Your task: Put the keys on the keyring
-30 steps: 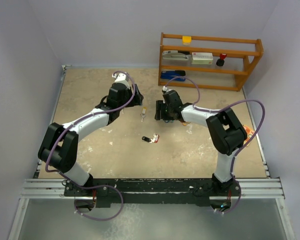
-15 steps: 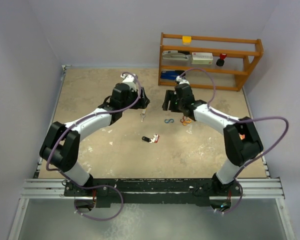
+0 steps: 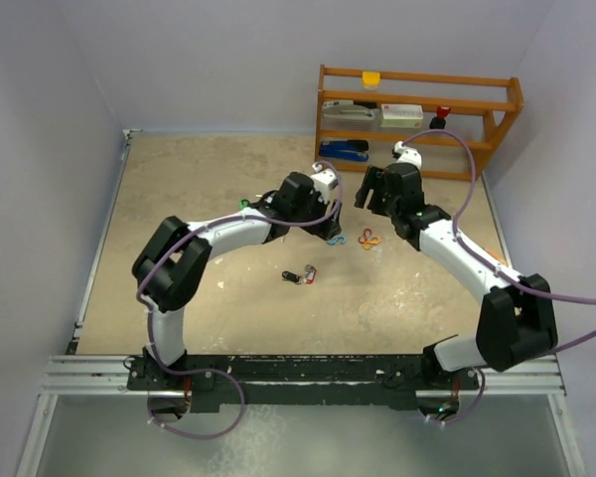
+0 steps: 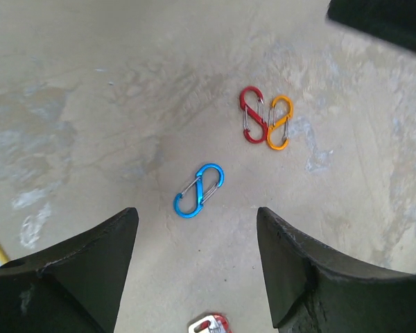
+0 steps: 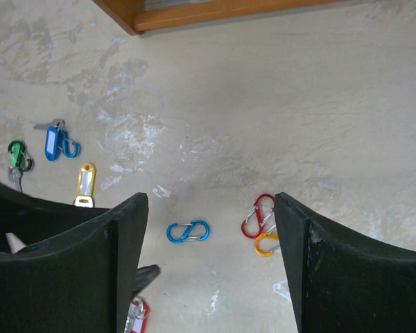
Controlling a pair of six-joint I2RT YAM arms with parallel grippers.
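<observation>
Nearest, the red and black keys (image 3: 300, 275) lie loose. The left gripper (image 4: 194, 222), jaws spread, hovers over the blue clip (image 4: 200, 191); the right gripper (image 5: 209, 208) gapes too. Only the right wrist camera shows the blue key (image 5: 53, 142) beyond. The left arm has swung right since.

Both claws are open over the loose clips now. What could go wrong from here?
1. The left claw hangs over the blue clip, the right claw higher up nearby; the arms are close together and might collide.
2. That clip lies flat on the table, so closing on it may skid it away instead of gripping it.
3. The red clip and orange clip touch; lifting one could drag the other.
</observation>
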